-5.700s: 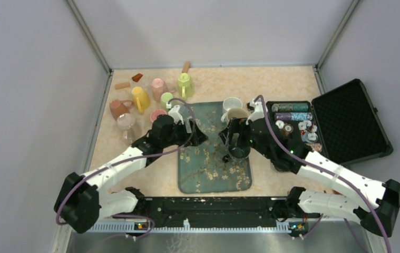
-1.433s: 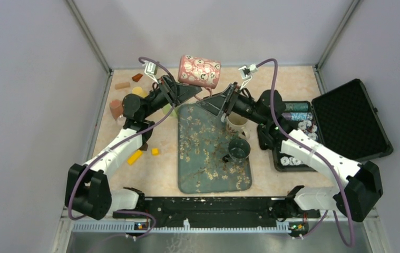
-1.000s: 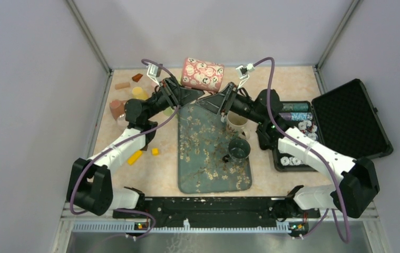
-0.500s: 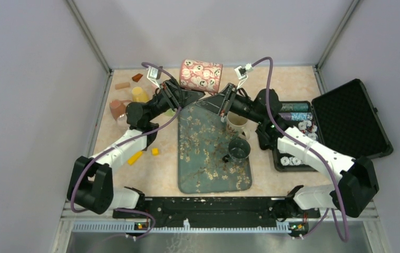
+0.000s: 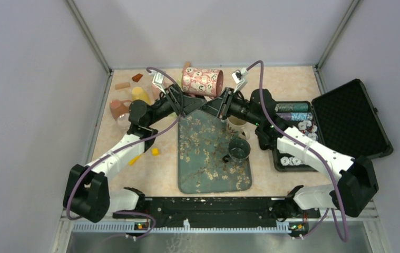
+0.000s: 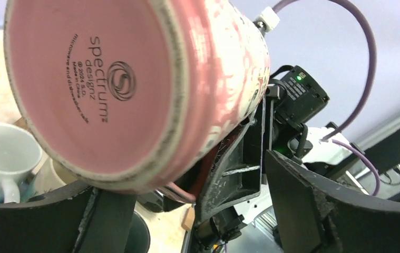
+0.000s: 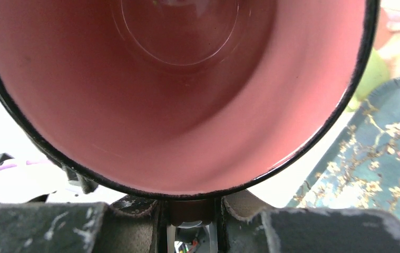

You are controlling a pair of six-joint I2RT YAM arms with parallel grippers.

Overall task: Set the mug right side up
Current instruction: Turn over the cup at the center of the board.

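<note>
Two arms are raised over the far end of the flowered tray [image 5: 208, 174]. The left gripper [image 5: 191, 101] has its fingers spread wide beneath the base of the pink patterned mug [image 5: 202, 82]; one finger touches it and the other stands clear. The mug hangs in the air on its side, mouth towards the right. The right gripper [image 5: 217, 103] is pinched tight on its underside near the rim. Further right, a black case [image 5: 350, 121] lies open.

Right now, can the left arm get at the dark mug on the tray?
Probably yes, once it lowers: the dark mug stands uncovered on the tray, though the left gripper is up at the pink mug the right gripper grips.
</note>
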